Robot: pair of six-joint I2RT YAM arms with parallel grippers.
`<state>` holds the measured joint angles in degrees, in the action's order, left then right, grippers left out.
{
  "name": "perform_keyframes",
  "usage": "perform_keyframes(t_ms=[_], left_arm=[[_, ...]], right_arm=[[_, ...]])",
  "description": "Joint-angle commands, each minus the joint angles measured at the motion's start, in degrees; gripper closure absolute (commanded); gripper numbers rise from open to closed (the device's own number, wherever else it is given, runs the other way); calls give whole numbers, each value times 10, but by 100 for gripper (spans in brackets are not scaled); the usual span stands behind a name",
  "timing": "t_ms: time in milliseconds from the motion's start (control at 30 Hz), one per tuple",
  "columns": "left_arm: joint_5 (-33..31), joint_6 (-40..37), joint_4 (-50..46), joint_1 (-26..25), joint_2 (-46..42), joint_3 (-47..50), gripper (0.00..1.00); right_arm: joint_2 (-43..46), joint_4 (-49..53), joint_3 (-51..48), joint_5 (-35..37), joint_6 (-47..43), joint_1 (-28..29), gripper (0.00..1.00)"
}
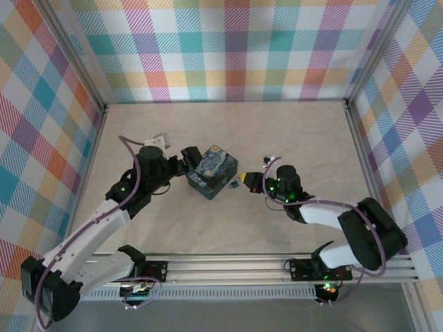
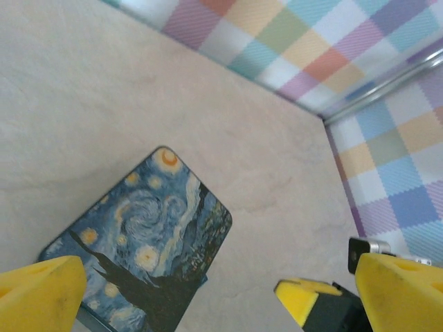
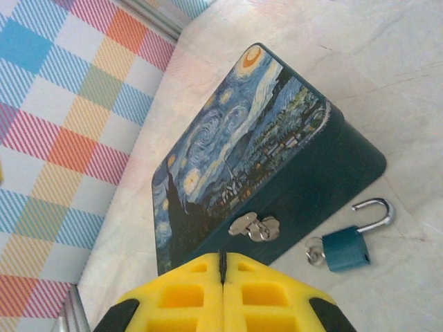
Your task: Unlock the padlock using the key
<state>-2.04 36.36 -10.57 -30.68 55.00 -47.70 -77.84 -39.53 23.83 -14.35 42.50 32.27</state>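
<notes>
The small blue padlock (image 3: 346,249) lies on the table beside the box, its silver shackle swung open. A tiny silvery key (image 3: 315,253) sits at the end of its body; I cannot tell whether it is inserted. From above, the padlock (image 1: 236,185) is a speck between the box and my right gripper (image 1: 250,179). In the wrist view the right gripper (image 3: 221,266) is shut with its yellow pads pressed together, just short of the box front, nothing seen between them. My left gripper (image 2: 214,283) is open wide at the box's left side (image 1: 188,162).
The starry-night box (image 1: 212,171) stands mid-table, lid down, its silver latch (image 3: 255,227) facing the right gripper. Plaid walls (image 1: 228,48) enclose three sides. An aluminium rail (image 1: 228,266) runs along the near edge. The right gripper's yellow tip (image 2: 304,294) appears beyond the box.
</notes>
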Motion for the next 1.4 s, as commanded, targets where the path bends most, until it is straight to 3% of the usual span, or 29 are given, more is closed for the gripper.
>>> perform_keyframes(t_ms=[0, 167, 267, 567, 800, 967, 1067, 1367], left_arm=[[-47, -23, -22, -4, -31, 12, 0], [-91, -37, -48, -4, -69, 19, 0], [-120, -37, -74, -4, -95, 31, 0], [-192, -37, -125, -4, -172, 66, 0], [-255, -43, -169, -3, -186, 79, 0], [-330, -63, -182, -3, -178, 86, 0], [-358, -121, -150, -1, -173, 98, 0], [-350, -276, -11, 42, -135, 150, 0]], right_arm=[[39, 141, 16, 11, -56, 0, 97], [103, 284, 38, 25, -99, 0, 94], [145, 389, 55, 47, -133, 0, 87], [309, 584, 58, 186, -147, -1, 36], [350, 622, 79, 284, -208, -2, 0], [323, 615, 101, 340, -285, -8, 0], [299, 605, 106, 369, -322, -22, 0], [226, 511, 73, 355, -350, -115, 0]])
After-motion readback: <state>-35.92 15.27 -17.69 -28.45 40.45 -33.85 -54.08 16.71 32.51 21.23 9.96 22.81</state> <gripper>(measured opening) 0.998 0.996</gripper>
